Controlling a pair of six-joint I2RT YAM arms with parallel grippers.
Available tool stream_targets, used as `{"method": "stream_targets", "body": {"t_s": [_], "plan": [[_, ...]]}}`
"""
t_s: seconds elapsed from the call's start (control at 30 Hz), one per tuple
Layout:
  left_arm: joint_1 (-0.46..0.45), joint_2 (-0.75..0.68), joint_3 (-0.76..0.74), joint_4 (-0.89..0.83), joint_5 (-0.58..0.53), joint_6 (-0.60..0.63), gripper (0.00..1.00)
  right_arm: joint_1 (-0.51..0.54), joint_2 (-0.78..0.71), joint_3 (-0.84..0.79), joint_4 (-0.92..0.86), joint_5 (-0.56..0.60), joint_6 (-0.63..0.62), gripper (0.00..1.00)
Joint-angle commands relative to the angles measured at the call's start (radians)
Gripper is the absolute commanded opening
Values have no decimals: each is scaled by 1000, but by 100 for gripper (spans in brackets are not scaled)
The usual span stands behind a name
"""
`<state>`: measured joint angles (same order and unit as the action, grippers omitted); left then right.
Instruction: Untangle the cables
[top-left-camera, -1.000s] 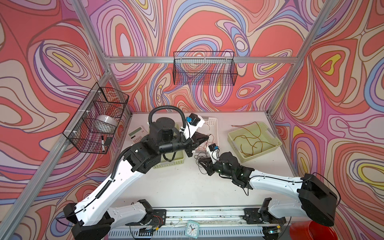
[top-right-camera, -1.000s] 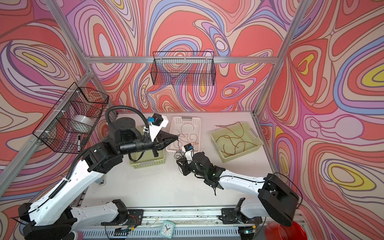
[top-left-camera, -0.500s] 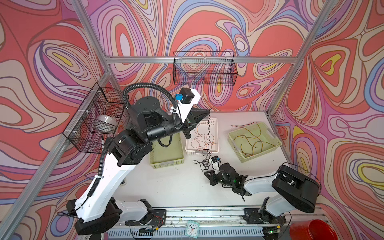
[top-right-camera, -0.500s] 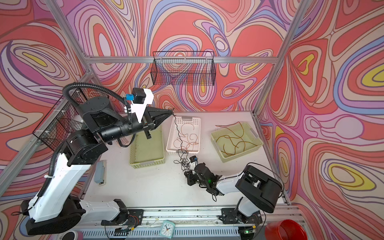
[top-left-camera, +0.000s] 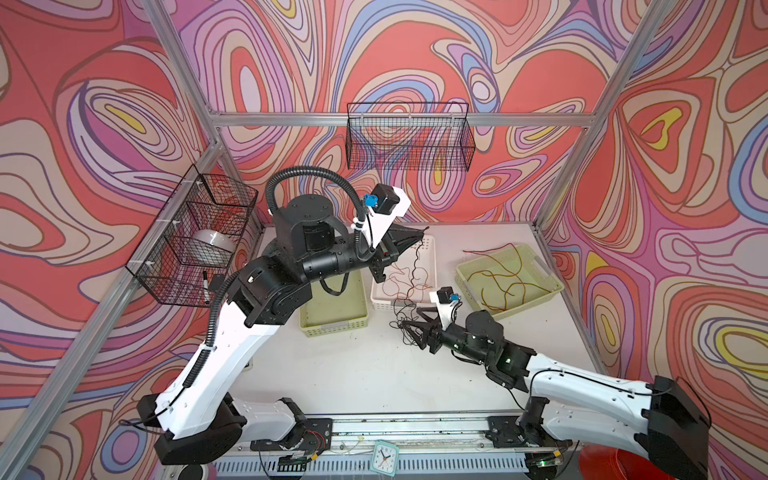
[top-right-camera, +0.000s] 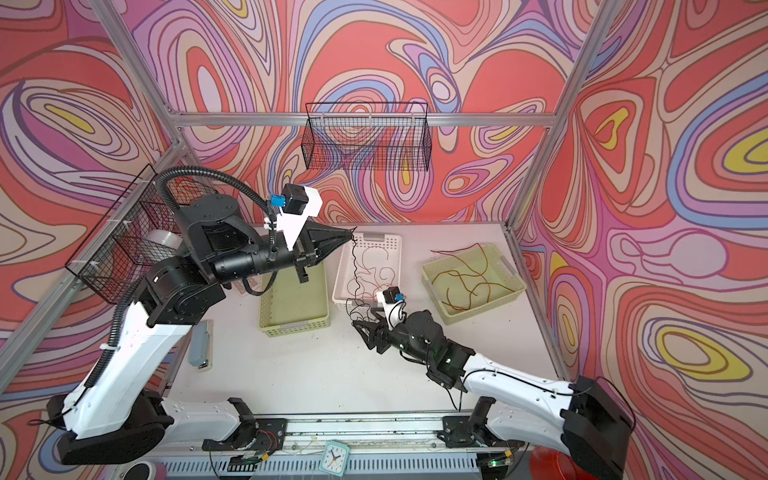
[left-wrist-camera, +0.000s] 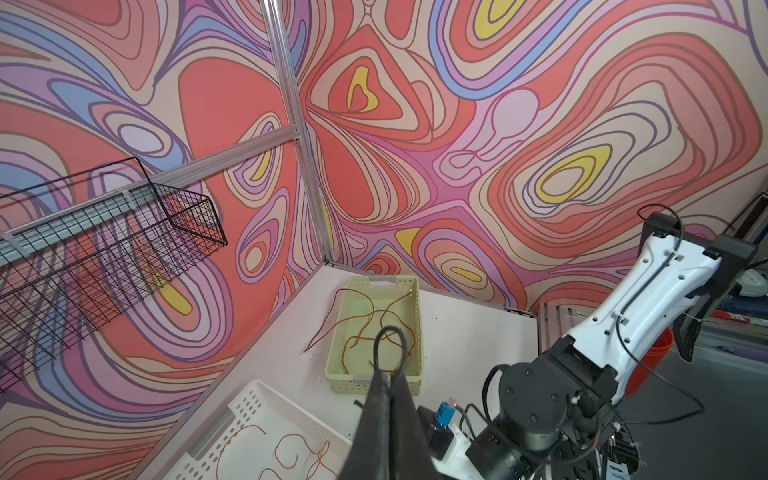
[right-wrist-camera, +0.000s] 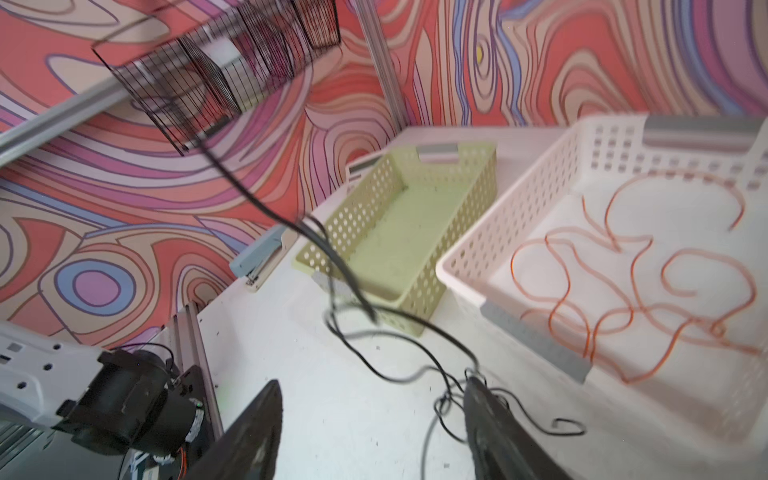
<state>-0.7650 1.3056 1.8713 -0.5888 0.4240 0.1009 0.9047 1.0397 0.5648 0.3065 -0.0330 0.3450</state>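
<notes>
The left gripper (top-right-camera: 351, 238) is clamped tight on one thin black cable (top-right-camera: 353, 259) held over the white perforated plastic basket (top-right-camera: 340, 282), the right gripper (right-wrist-camera: 372, 382) gapes wide on nothing beside the black tangle (top-left-camera: 401, 320) on the white table (top-left-camera: 353, 374), so orange wires (top-right-camera: 374, 272) look binned, black ones not yet.

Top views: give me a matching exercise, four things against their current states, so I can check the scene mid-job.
Things:
1. left end effector
2. right end effector
3. white basket
4. left green basket

States:
A. holds orange cables
B. open, low over the table
C. shut on a black cable, raised
D. holds no cable

Pairs: 1-C; 2-B; 3-A; 4-D
</notes>
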Motion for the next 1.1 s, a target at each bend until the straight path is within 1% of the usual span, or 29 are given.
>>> {"method": "stream_targets", "body": {"t_s": [0.0,0.1,0.23,0.3,0.4,0.47,0.53,0.6,0.73,0.83,0.93,1.0,1.07], "plan": [[3,-1,-6,12,44,-9,0,5,29,46,-163,74,-98,75],[3,0,-3,22,60,-18,0,5,81,81,-174,111,-142,74],[3,1,5,23,72,-24,0,2,94,79,-162,168,-172,72],[3,3,11,23,79,-25,0,2,84,64,-138,170,-186,70],[3,5,21,23,86,-23,0,2,65,47,-135,155,-215,64],[3,9,32,18,94,-19,0,1,30,29,-139,112,-241,62],[3,14,44,-1,92,-9,0,-7,-15,18,-160,96,-242,67],[3,17,47,-12,98,4,0,-12,-47,24,-228,78,-250,72],[3,20,56,-30,105,25,0,-12,-125,20,-339,81,-278,75],[3,27,74,-51,116,34,0,-13,-174,21,-405,126,-319,75],[3,29,76,-51,133,25,0,-12,-202,16,-419,150,-386,75],[2,30,77,-49,152,15,0,-13,-190,18,-418,221,-428,75],[4,32,71,-46,166,1,0,-16,-157,15,-366,265,-470,75]]}}
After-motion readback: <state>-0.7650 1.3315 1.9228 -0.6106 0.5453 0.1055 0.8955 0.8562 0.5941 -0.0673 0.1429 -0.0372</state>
